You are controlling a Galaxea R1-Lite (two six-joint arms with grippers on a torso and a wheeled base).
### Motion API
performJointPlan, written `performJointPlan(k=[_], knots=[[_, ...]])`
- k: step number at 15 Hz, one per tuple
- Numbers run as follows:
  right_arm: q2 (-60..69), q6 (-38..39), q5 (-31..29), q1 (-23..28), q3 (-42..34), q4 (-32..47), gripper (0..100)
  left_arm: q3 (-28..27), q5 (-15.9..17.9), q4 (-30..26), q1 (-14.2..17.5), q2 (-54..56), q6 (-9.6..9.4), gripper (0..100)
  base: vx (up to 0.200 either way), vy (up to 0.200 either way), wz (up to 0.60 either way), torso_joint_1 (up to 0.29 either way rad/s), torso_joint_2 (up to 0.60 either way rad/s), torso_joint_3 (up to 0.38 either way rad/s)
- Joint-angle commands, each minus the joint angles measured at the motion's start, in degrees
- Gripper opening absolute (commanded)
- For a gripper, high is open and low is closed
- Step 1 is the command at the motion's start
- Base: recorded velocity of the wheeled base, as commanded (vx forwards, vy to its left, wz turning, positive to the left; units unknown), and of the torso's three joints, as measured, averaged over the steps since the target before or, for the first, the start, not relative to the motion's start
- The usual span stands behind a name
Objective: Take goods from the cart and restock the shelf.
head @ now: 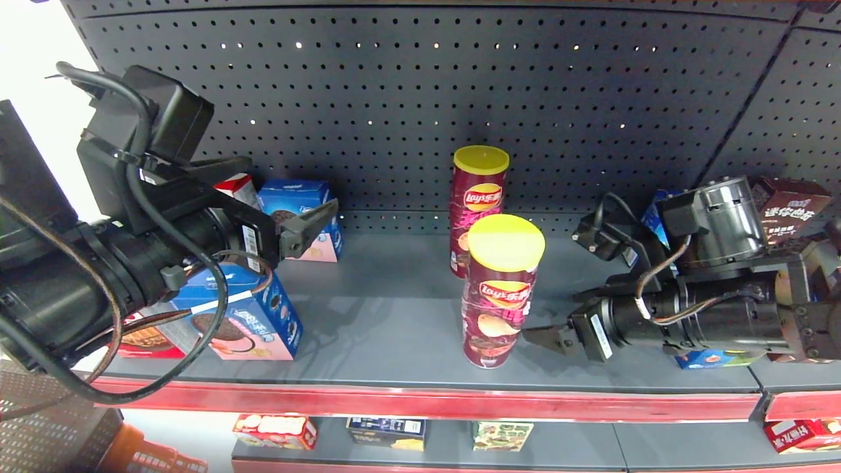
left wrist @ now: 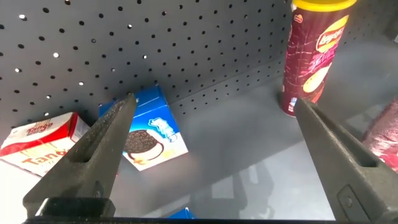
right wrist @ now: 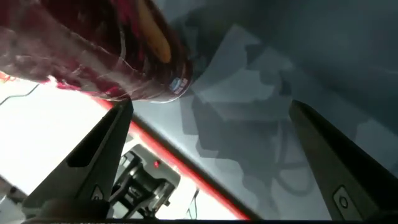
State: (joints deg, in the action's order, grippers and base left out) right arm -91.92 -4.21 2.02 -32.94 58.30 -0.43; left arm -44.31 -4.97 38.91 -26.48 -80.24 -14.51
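While both arms hover over the grey shelf, I see my right gripper, fingers spread and empty, just right of the near chip can, which stands upright close to the shelf's front edge. A second can stands just behind it. My left gripper, fingers also spread, hangs at left above a blue cookie box

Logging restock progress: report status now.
Left hand open, empty, over grey metal shelf. Right hand open, empty, beside front maroon yellow-lidded chip can, upright near shelf edge. Twin can stands behind it.
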Motion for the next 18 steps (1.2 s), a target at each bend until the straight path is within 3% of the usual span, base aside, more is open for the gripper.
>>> performJointPlan(k=[1,18], knots=[[-2.3,-0.01,0.0,0.07,1.65,-0.01,100,0.28,-0.04,0.02,0.02,-0.09,0.0,100,0.0,0.0,0.0,0.0,0.0,0.0],[-3.27,-0.72,0.09,3.76,2.79,-0.72,100,0.37,-0.04,0.02,-0.07,0.17,-0.08,100,0.0,0.0,0.0,0.0,0.0,0.0]])
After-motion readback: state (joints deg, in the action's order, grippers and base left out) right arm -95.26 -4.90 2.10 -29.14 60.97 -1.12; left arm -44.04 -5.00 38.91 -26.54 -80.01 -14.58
